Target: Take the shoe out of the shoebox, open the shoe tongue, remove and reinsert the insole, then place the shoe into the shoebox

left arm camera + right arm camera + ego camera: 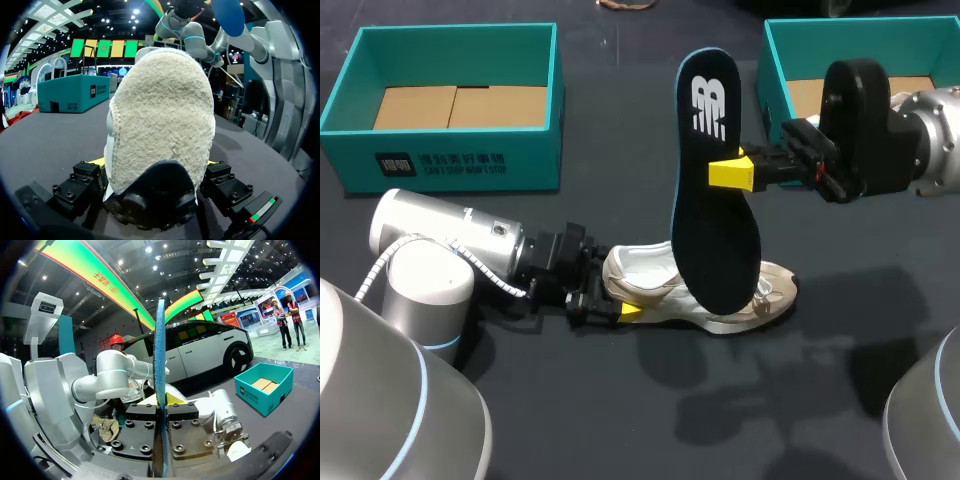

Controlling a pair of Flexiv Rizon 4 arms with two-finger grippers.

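On the dark table [620, 420], near its middle, the pale shoe [750, 300] rests with its toe toward the right arm's side and its heel toward the left arm. The left gripper [618, 287] is closed on that heel: in the left wrist view the fuzzy heel [160, 130] fills the space between its 2 fingers, with a yellow tip showing at each side. Above the shoe, the dark, blue-edged insole [712, 190] stands nearly upright, its printed heel end on top. Its lower end overlaps the shoe's middle in the head view; whether the 2 touch cannot be told. The right gripper [722, 172] clamps the insole at mid-length, and the right wrist view shows it edge-on [160, 355] between the fingers. Back from the shoe stand 2 open teal shoeboxes lined with cardboard, 1 at the far left [440, 160] and 1 at the far right [775, 55], partly behind the right arm.
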